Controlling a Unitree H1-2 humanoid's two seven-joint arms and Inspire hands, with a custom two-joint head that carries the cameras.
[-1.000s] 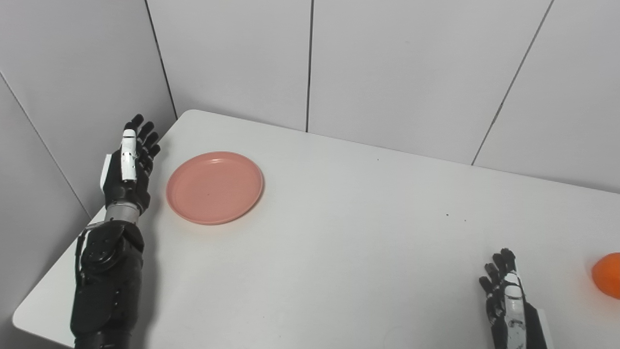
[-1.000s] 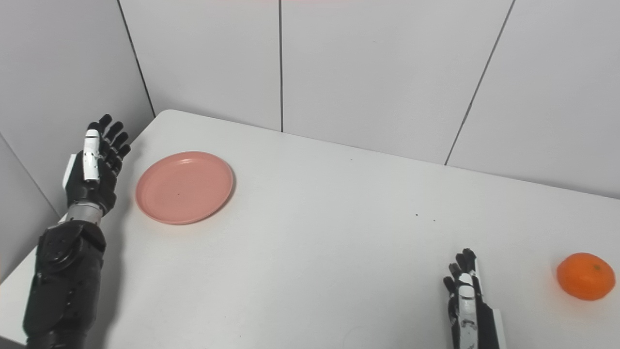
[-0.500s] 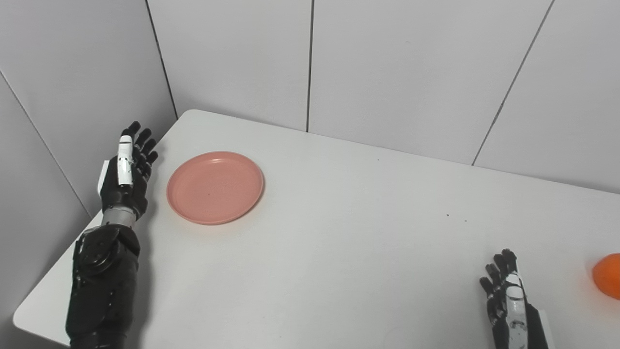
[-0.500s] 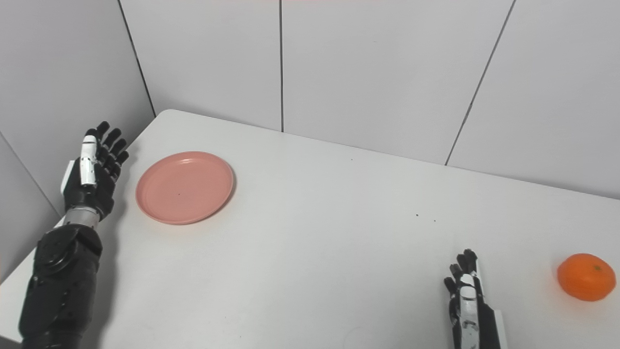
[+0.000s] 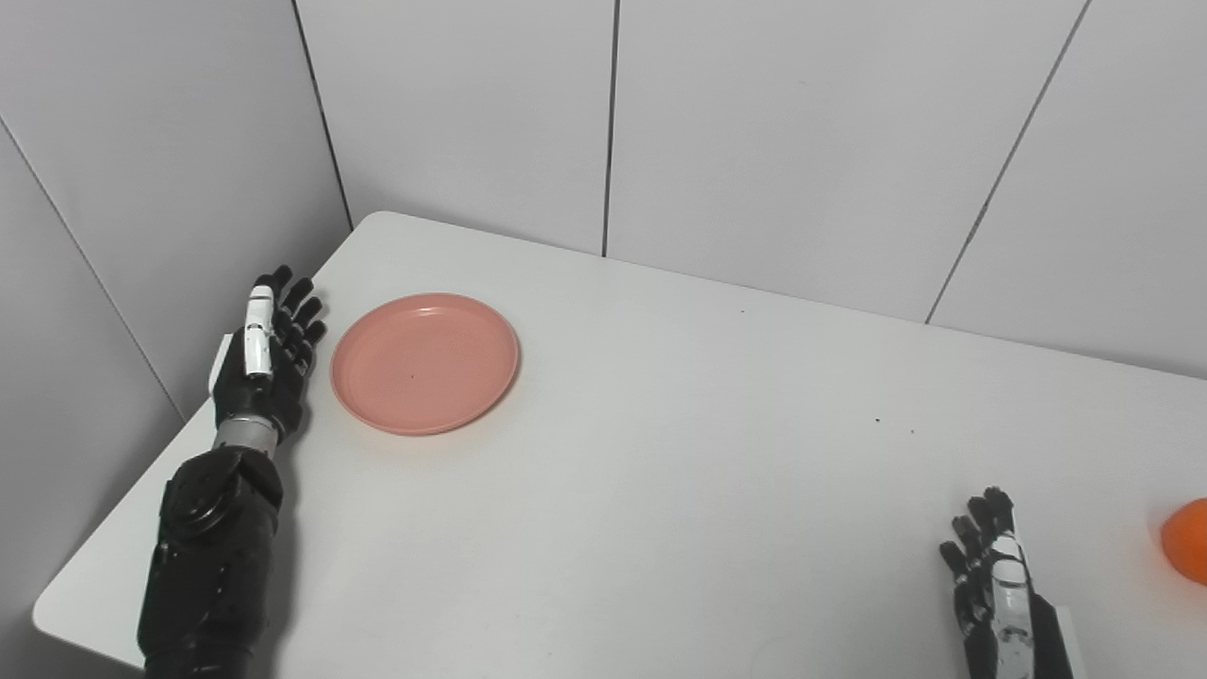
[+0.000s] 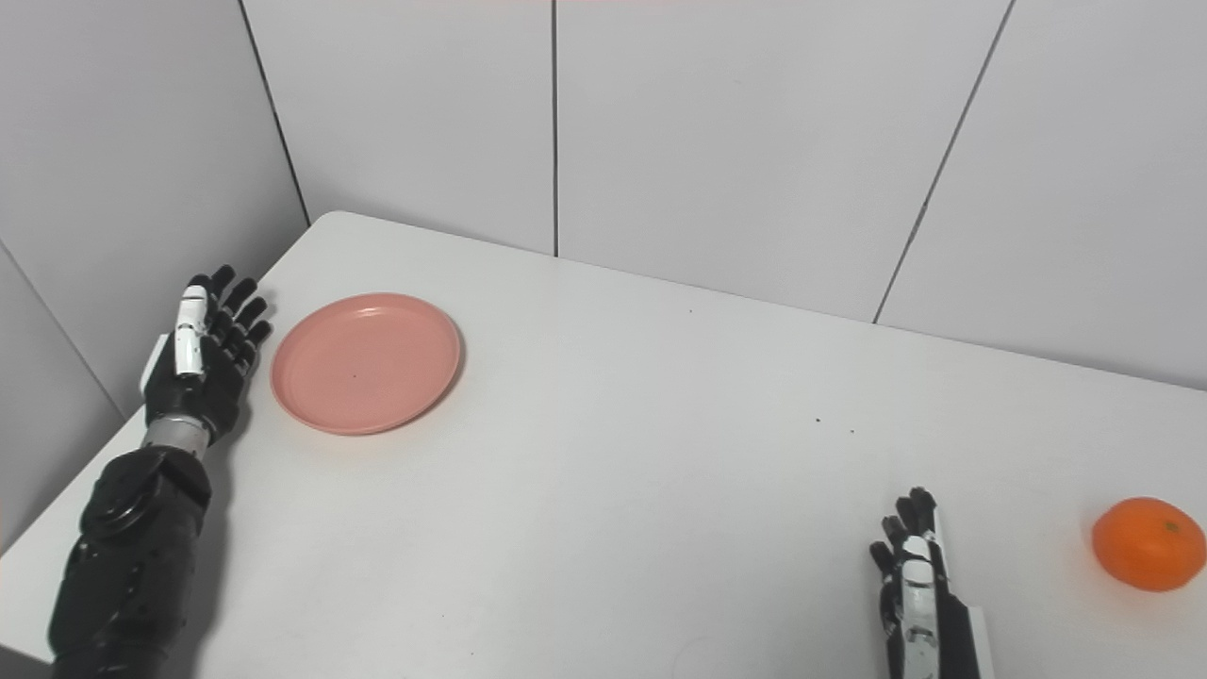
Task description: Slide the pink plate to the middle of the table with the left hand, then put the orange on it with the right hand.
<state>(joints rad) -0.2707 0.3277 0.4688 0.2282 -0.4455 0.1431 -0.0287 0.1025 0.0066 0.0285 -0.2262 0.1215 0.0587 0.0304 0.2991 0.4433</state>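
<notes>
Two grey panelled walls (image 5: 754,141) enclose a white worktop (image 5: 660,490). Near its left edge the pink plate (image 5: 424,363) is flanked by the left hand (image 5: 264,354), fingers spread, empty. By the right edge the orange (image 6: 1148,544) lies apart from the right hand (image 6: 915,594), fingers extended.

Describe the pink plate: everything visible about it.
The pink plate is round, shallow, salmon-pink, with a low raised rim and a matte, plastic-looking surface. It is empty and lies flat, right side up, on the white table near its far left corner. The open left hand stands just beside it, apparently without touching it.
</notes>
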